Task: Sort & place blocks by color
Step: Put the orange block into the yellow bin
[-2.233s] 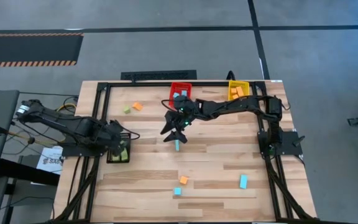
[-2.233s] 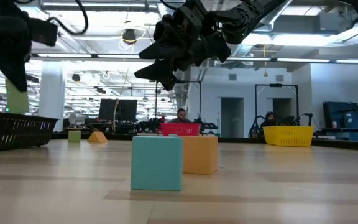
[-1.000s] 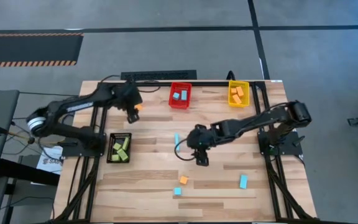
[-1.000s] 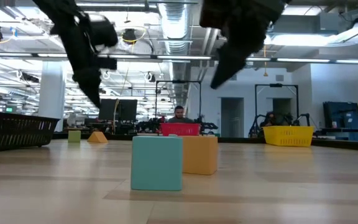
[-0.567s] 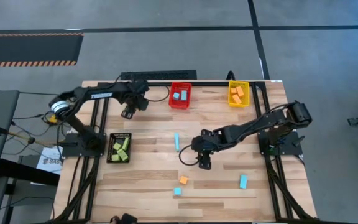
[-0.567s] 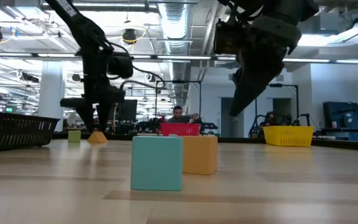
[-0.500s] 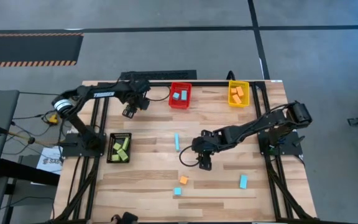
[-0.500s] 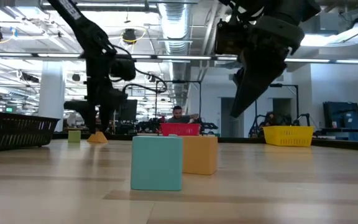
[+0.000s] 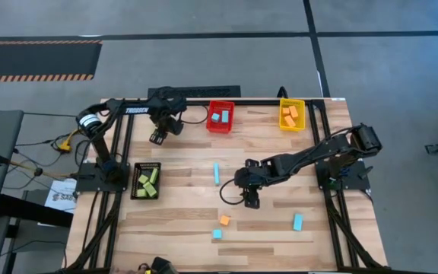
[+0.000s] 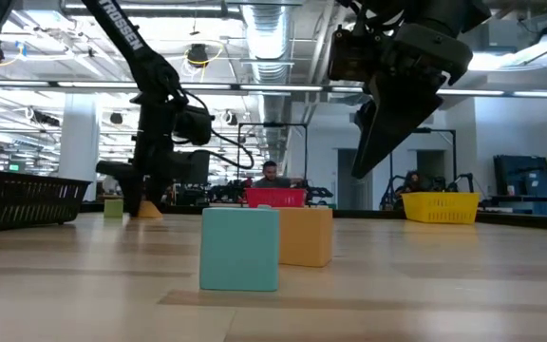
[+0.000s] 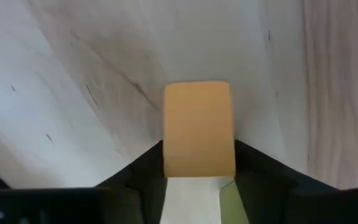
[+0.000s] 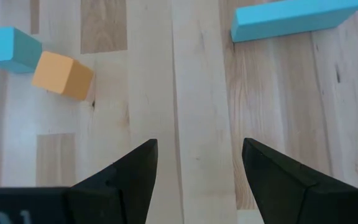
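Between the left end effector's (image 11: 197, 180) closing fingers, an orange block (image 11: 198, 127), its contact hidden.

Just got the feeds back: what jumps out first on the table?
The left gripper sits at the table's far left, its fingers around an orange block. Mid-table, the right gripper hangs open over bare wood, near a blue bar.

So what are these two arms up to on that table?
They are sorting coloured blocks into bins. The left gripper is at the table's far side, its fingers around an orange block. The right gripper hangs open over mid-table near a blue bar. Green blocks already lie in the black bin.
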Motion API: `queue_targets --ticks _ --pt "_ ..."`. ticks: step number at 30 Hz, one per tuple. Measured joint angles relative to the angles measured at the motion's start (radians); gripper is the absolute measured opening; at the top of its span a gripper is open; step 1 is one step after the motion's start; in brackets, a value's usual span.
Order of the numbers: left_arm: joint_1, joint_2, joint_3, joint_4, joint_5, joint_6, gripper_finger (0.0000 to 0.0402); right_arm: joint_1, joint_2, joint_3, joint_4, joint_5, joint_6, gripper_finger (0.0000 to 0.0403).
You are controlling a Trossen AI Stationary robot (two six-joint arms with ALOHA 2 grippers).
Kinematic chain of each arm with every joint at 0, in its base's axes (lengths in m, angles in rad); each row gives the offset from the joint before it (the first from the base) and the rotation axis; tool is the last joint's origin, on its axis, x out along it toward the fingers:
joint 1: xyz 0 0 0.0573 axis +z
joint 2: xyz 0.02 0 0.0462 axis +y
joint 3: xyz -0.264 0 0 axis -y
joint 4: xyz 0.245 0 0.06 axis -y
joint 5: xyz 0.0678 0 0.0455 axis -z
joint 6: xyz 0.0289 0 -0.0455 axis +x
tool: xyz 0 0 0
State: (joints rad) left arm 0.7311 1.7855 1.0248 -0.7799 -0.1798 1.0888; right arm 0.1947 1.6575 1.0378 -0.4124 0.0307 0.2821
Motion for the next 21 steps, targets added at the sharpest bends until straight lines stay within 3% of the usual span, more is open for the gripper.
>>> queue_targets --ticks 5,11,16,18,21 --pt "-0.001 -0.004 0.002 0.004 0.011 -0.029 0.0105 0.0 0.0 0.0 0.001 0.0 0.0 0.0255" --pt "-0.043 -0.016 0.078 -0.032 0.073 -0.183 0.0102 0.013 0.0 0.0 -0.001 0.005 0.005 0.0255" --pt "-0.063 -0.168 0.122 -0.094 0.278 -0.278 0.0102 0.031 -0.035 0.0 -0.088 0.053 0.001 0.0255" --pt "-0.063 -0.257 0.102 -0.051 0.403 -0.311 0.0102 0.053 -0.083 -0.011 -0.106 0.17 -0.004 0.0253" --pt "-0.064 -0.384 0.007 0.144 0.688 -0.423 0.0102 0.1 -0.185 -0.086 -0.07 0.391 -0.02 0.0243"
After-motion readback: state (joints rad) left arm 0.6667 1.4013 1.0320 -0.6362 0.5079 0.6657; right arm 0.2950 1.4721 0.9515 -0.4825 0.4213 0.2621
